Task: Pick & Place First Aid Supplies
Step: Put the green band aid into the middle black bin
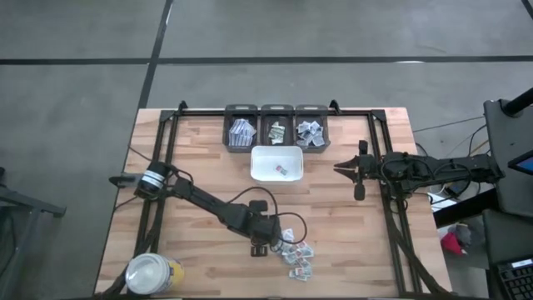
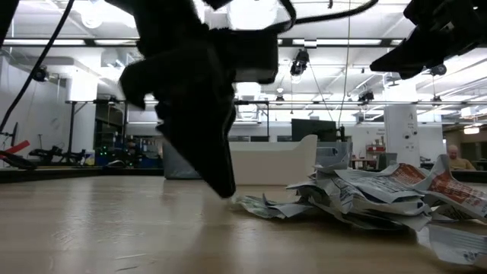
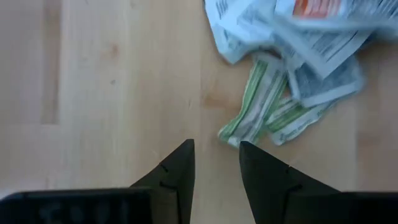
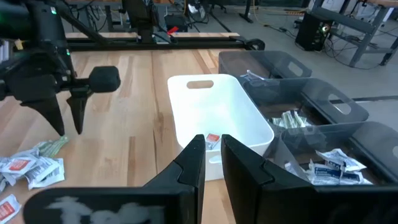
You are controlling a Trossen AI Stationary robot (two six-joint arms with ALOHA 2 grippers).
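The left gripper (image 1: 265,247), fingers parted and empty, is hovering at nine o'clock of the packet pile (image 1: 295,252). One packet (image 1: 281,171) is lying in the white tray (image 1: 260,156); most remain. The right gripper (image 1: 340,167), fingers slightly apart and empty, is waiting at the tray's three o'clock.

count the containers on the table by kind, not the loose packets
dark grey bins: 3, in a row at the far edge, each holding packets
white tray: 1, with one packet inside
yellow jar with white lid: 1, lying at the near left corner
total: 5
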